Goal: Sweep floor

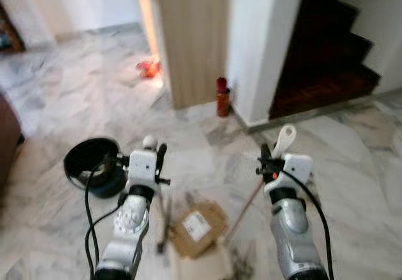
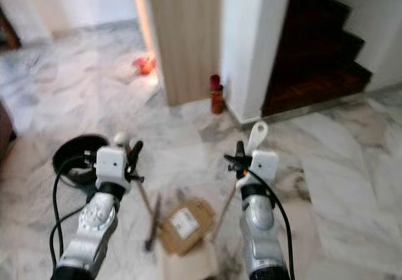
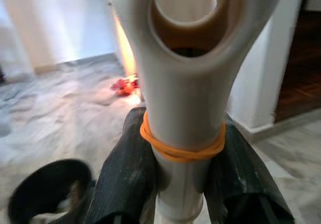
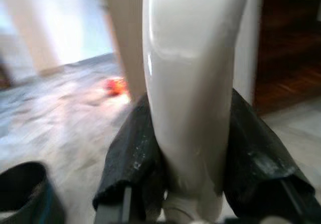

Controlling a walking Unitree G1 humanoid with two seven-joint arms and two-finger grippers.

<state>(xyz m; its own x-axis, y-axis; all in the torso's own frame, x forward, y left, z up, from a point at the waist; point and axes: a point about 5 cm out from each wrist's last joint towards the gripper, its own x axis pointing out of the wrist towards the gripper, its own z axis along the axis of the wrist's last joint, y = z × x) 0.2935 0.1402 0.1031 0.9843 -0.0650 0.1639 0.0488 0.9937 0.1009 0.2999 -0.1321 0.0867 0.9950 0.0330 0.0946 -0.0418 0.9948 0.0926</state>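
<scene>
L claw (image 3: 183, 179) clamped on a white handle (image 3: 185, 83) w/ orange band; R claw (image 4: 193, 158) clamped on a 2nd white handle (image 1: 286, 139). Both held upright, prob. broom + dustpan, heads on marble floor (image 1: 352, 167) by cardboard scrap (image 1: 198, 226) to sweep.

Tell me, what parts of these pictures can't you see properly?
- Cardboard piece: head views, its label is too blurred to read.
- Black bin: left eye view, the left gripper and its arm cover one side.
- White handle held by the left gripper: left wrist view, cut off by the top edge.
- Stairs: too dark to count the steps.
</scene>
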